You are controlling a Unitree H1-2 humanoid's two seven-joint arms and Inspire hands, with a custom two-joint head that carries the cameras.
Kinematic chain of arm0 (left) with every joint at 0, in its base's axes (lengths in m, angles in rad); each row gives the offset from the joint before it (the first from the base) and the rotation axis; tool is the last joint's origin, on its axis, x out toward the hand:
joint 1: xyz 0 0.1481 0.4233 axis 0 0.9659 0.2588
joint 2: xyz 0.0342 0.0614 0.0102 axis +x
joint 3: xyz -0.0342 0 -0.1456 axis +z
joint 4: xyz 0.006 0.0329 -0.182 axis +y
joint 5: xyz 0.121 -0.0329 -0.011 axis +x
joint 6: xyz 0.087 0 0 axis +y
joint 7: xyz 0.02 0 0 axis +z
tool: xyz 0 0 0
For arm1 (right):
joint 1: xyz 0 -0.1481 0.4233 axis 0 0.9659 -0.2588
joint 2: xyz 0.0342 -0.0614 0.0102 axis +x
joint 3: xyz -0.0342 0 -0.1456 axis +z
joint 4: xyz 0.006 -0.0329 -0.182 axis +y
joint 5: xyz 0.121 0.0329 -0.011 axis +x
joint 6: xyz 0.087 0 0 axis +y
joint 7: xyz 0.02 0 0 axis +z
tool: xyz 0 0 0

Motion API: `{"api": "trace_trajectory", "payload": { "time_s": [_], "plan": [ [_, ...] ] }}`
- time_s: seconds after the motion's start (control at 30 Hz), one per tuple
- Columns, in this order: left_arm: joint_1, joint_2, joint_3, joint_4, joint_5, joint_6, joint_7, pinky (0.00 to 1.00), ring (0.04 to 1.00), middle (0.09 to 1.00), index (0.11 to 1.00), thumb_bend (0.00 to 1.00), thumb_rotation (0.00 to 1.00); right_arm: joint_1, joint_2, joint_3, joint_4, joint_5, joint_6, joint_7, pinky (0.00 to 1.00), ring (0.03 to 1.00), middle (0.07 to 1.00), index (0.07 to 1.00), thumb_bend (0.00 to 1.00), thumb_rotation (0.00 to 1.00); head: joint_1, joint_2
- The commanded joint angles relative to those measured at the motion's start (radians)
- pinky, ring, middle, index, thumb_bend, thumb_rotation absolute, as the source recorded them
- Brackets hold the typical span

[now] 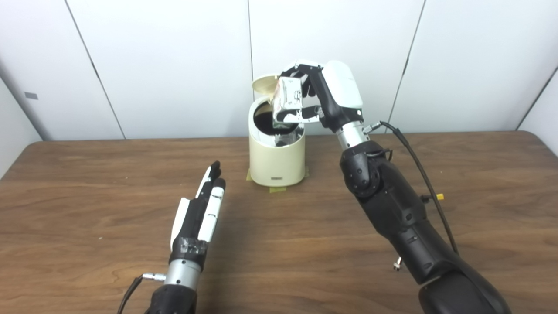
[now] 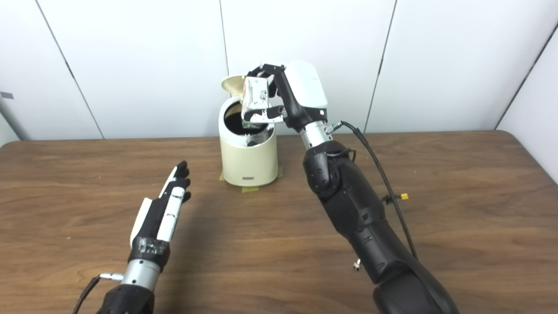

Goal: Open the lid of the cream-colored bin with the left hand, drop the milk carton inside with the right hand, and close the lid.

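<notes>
The milk carton [image 1: 288, 99] is white with dark print on its side, but the lettering is too blurred to read. A small dark label [image 1: 276, 178] sits low on the front of the cream-colored bin [image 1: 276, 161]; its writing cannot be made out either.

The carton hangs right over the bin's open mouth, its long axis close to upright and tipped a little, the lower end pointing down into the dark opening and the upper end leaning toward 1 o'clock. The right hand [image 1: 324, 93] grips it from the 3 o'clock side, fingers curled over the top and thumb pressed against its lower part, so the carton is pinched in the hand above the rim.

The bin stands upright toward 12 o'clock on the wooden counter [image 1: 87, 196], on bits of yellowish tape [image 1: 277, 189]. Its lid [image 1: 264, 83] is swung up and stands raised behind the opening, at the 11 o'clock side of the carton.

The left hand [image 2: 163, 209] is at about 8 o'clock from the bin, well apart from it, high over the counter, holding nothing, its fingers stretched out straight side by side and pointing toward 1 o'clock.
</notes>
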Motion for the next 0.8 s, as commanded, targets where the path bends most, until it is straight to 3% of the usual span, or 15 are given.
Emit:
{"api": "trace_trajectory", "payload": {
  "time_s": [0.0,0.2,0.33,0.4,0.43,0.47,0.5,0.53,0.77],
  "plan": [
    [-0.034,-0.011,-0.005,-0.013,0.005,-0.026,0.016,0.95,0.982,0.990,1.000,0.44,1.00,-0.069,0.001,-0.006,-0.019,0.004,-0.028,-0.036,0.30,0.386,0.502,0.553,0.49,0.00,0.002,0.001],
    [-0.032,-0.018,-0.004,-0.021,0.003,-0.024,0.017,0.97,0.982,0.987,1.000,0.43,1.00,-0.061,-0.003,-0.009,-0.004,0.013,-0.018,-0.032,0.30,0.382,0.498,0.554,0.49,0.00,0.007,0.003],
    [-0.029,-0.018,-0.004,-0.029,0.005,-0.020,0.017,0.96,0.983,0.987,1.000,0.43,1.00,-0.050,-0.009,-0.010,-0.024,0.011,0.031,0.007,0.35,0.384,0.495,0.558,0.49,0.00,0.008,0.007],
    [-0.028,-0.017,-0.005,-0.030,0.010,-0.019,0.017,0.97,0.981,0.986,1.000,0.43,1.00,-0.040,-0.007,-0.013,-0.044,0.015,0.067,0.035,0.35,0.473,0.667,0.507,0.49,0.00,0.007,0.010],
    [-0.028,-0.017,-0.005,-0.031,0.011,-0.017,0.018,0.97,0.981,0.986,1.000,0.43,1.00,-0.035,-0.008,-0.011,-0.054,0.012,0.084,0.048,0.35,0.487,0.697,0.500,0.48,0.00,0.008,0.011],
    [-0.029,-0.019,-0.005,-0.033,0.012,-0.014,0.019,0.97,0.981,0.986,0.999,0.44,1.00,-0.031,-0.010,-0.008,-0.063,0.007,0.098,0.061,0.38,0.540,0.745,0.569,0.71,0.01,0.009,0.011],
    [-0.029,-0.021,-0.005,-0.035,0.013,-0.011,0.020,0.96,0.980,0.985,0.997,0.44,1.00,-0.029,-0.013,-0.006,-0.070,0.004,0.108,0.070,0.43,0.596,0.775,0.618,0.85,0.02,0.009,0.012],
    [-0.030,-0.022,-0.004,-0.036,0.014,-0.009,0.021,0.96,0.980,0.984,0.996,0.44,1.00,-0.026,-0.015,-0.002,-0.080,-0.001,0.124,0.086,0.44,0.616,0.785,0.634,0.90,0.03,0.010,0.012],
    [-0.030,-0.017,-0.008,-0.034,0.030,0.003,0.029,0.98,0.992,0.988,0.995,0.36,0.93,-0.018,-0.022,0.012,-0.132,-0.011,0.200,0.157,0.62,0.741,0.758,0.637,0.94,0.07,0.013,0.021]
  ]
}}
